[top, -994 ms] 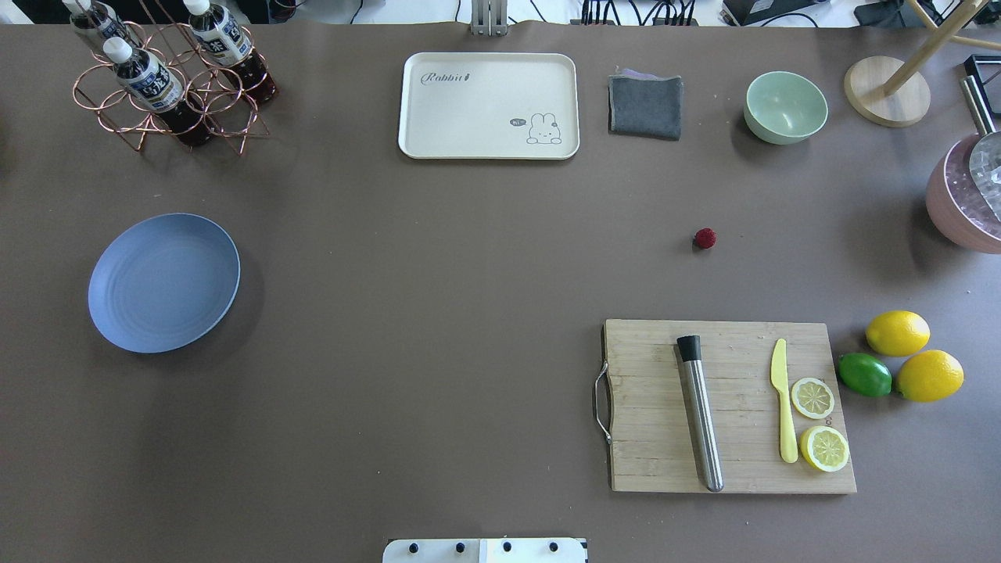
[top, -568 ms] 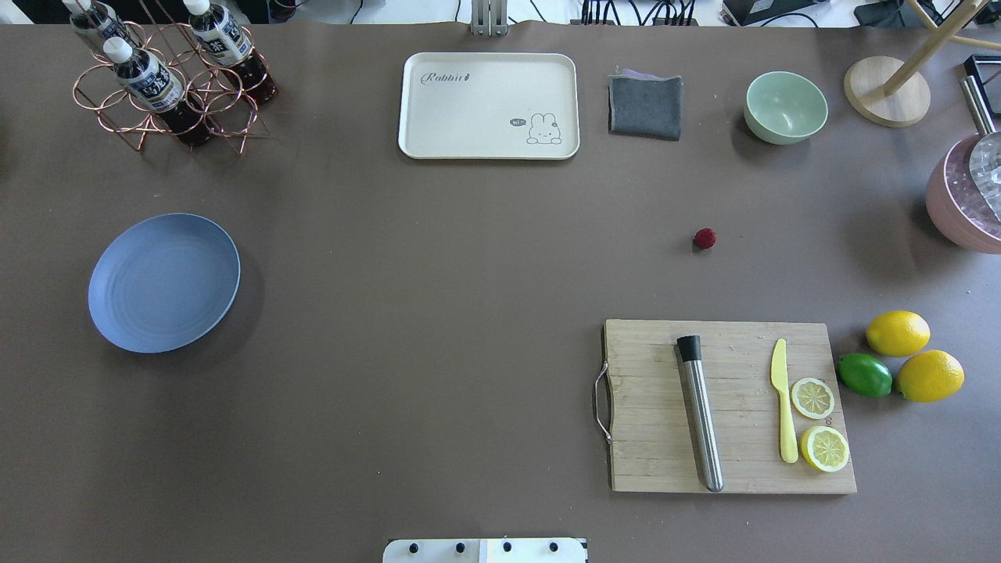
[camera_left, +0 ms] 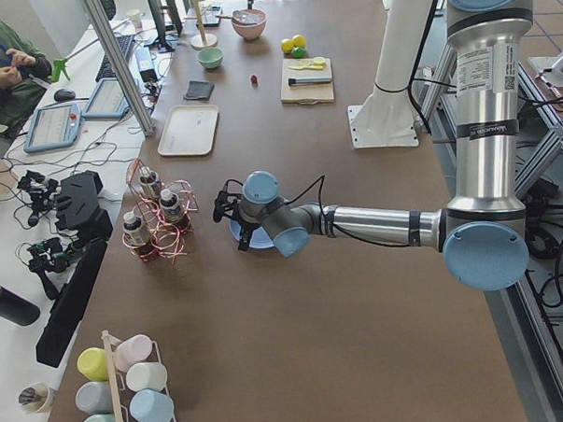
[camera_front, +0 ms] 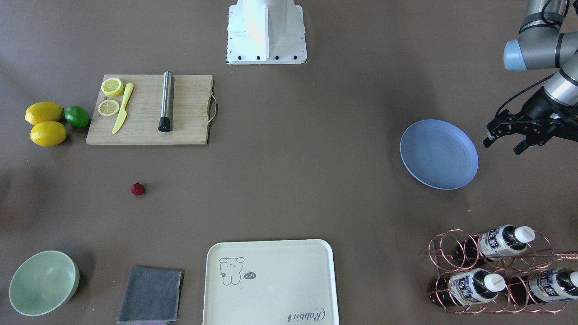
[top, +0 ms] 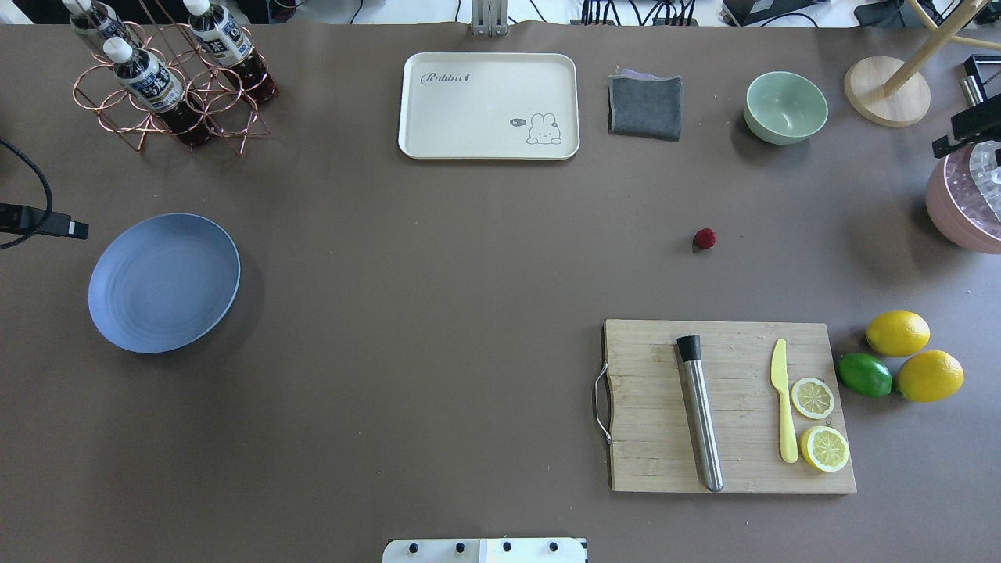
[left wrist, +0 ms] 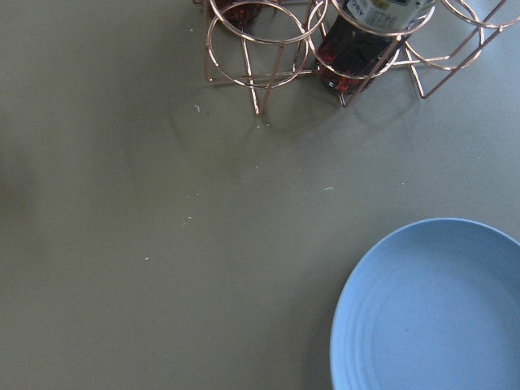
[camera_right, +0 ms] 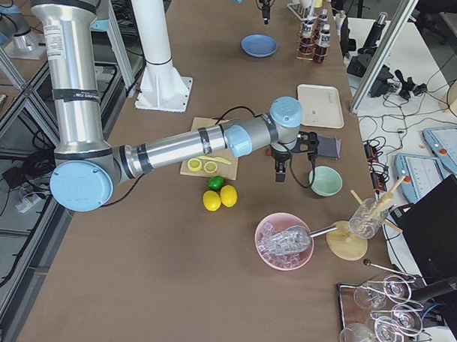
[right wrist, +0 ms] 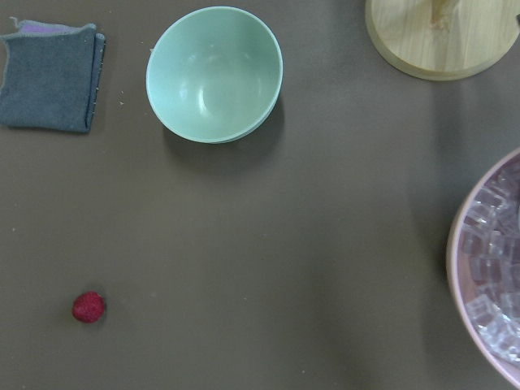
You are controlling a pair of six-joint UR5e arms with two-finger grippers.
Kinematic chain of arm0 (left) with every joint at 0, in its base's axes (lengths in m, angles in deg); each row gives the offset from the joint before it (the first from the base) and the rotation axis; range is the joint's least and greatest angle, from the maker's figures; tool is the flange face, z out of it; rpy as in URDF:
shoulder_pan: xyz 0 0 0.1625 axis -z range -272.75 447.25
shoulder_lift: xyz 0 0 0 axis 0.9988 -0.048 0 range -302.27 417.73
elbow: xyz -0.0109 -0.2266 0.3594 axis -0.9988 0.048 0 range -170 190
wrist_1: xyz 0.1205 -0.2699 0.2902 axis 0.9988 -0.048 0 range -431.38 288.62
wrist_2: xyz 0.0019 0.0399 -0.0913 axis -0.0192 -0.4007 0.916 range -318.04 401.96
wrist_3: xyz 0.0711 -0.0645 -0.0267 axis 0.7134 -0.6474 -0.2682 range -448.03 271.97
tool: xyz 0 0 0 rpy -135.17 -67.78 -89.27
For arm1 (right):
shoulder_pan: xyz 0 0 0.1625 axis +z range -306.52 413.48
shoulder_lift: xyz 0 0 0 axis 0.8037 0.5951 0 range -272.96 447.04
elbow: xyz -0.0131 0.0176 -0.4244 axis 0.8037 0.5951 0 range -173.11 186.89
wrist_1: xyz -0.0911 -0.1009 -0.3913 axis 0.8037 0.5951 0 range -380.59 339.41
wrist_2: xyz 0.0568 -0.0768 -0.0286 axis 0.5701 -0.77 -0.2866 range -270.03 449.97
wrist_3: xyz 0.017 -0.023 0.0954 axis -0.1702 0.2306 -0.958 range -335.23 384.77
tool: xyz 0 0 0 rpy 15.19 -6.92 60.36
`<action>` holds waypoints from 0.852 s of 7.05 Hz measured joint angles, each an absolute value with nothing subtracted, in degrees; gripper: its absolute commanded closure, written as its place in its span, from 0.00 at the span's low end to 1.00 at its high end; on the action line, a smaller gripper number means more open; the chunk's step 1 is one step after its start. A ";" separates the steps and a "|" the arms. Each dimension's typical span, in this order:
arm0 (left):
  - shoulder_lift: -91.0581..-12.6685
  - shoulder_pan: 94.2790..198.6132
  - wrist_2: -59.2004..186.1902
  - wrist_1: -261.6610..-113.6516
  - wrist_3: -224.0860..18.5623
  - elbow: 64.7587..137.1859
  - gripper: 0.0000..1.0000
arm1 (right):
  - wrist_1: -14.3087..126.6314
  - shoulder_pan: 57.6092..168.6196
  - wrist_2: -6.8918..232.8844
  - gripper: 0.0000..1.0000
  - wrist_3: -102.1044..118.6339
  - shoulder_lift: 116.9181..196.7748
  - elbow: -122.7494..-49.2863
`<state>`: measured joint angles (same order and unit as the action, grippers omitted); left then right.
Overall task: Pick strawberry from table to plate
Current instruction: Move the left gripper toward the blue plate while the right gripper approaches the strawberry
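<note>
The strawberry (top: 705, 238) (camera_front: 137, 189) (right wrist: 88, 307) is a small dark-red berry lying alone on the table (top: 438, 313), between the cutting board and the green bowl. The light-blue plate (top: 163, 282) (camera_front: 439, 154) (left wrist: 431, 309) sits empty on the table's left side. My left gripper (camera_front: 502, 146) hovers just outside the plate's outer rim, open and empty. My right gripper (camera_right: 279, 171) hangs above the table near the green bowl, well apart from the strawberry. Only a black sliver of it shows at the overhead view's right edge, so I cannot tell whether it is open or shut.
A wooden cutting board (top: 649, 407) carries a steel muddler, a yellow knife and two lemon halves. Two lemons and a lime (top: 864, 374) lie to its right. A green bowl (top: 785, 107), grey cloth (top: 645, 105), cream tray (top: 489, 105), bottle rack (top: 168, 78) and pink ice bowl (top: 958, 203) line the far side.
Both arms have come into the overhead view: the left at the left edge by the plate, the right at the right edge over the pink bowl. The strawberry has not moved.
</note>
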<state>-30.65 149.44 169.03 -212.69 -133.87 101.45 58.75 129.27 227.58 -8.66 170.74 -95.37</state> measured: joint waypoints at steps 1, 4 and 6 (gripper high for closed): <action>-31.61 148.08 168.40 -215.76 -135.94 98.81 0.02 | 55.36 126.82 225.83 0.00 -13.82 170.67 -95.33; -35.37 146.81 167.96 -223.15 -137.06 89.03 0.02 | 52.73 124.87 224.64 0.00 -17.46 170.63 -95.78; -35.66 145.45 167.73 -224.30 -137.45 87.85 0.11 | 52.64 124.79 224.48 0.00 -17.58 170.60 -95.97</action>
<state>-35.66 145.45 167.73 -224.30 -137.45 87.85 52.64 124.79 224.48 -17.58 170.60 -95.97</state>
